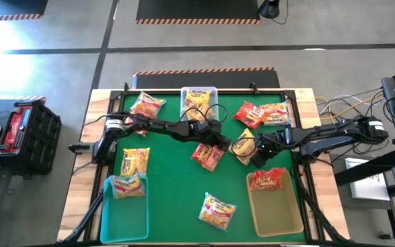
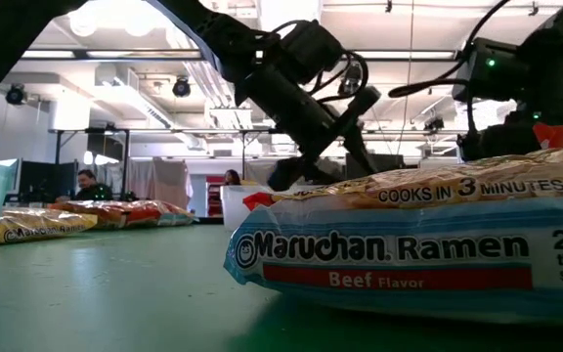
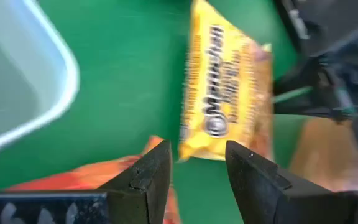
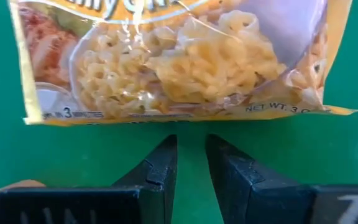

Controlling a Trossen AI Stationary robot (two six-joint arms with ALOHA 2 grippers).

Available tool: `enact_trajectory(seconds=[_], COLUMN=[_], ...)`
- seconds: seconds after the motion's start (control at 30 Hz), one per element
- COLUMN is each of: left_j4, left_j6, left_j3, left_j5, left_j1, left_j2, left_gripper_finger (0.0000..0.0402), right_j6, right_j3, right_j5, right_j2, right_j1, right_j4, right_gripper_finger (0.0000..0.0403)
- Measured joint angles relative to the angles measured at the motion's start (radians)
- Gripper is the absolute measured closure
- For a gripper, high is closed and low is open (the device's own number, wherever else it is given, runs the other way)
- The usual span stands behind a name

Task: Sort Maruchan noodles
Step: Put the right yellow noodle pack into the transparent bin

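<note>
Maruchan noodles: flat crinkly plastic packets, red, yellow-orange, yellow with pale-blue band, scattered over green counter mat, several near far edge.

Teal bin, near-left corner: one packet inside.

Tan bin, near-right: red packet inside.

Left tool: mid-counter, fingers parted, empty, above red packet.

Right tool: fingers slightly apart, empty, just beside yellow packet.

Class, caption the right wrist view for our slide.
Right end effector, fingers slightly apart, faces a yellow noodle packet on the green mat.
</note>
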Motion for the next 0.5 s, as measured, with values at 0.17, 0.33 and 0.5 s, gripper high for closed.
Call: enact_trajectory(seconds=[0.17, 0.33, 0.5], left_j4=[-0.016, -0.009, -0.004], left_j6=[0.001, 0.001, -0.018], left_j3=[0.001, 0.028, 0.041], left_j5=[-0.011, 0.024, 0.026], left_j1=[0.016, -0.008, -0.044], left_j2=[-0.001, -0.001, -0.001], left_gripper_finger=[0.0265, 0.0265, 0.0265], right_j6=[0.011, 0.008, 0.01], right_j3=[0.005, 0.03, 0.024], right_j5=[-0.03, -0.042, 0.002], right_j2=[-0.022, -0.077, -0.097], right_j1=[0.001, 0.003, 0.003], right_j4=[-0.017, 0.0, 0.049], right_gripper_finger=[0.0321, 0.0321, 0.0321])
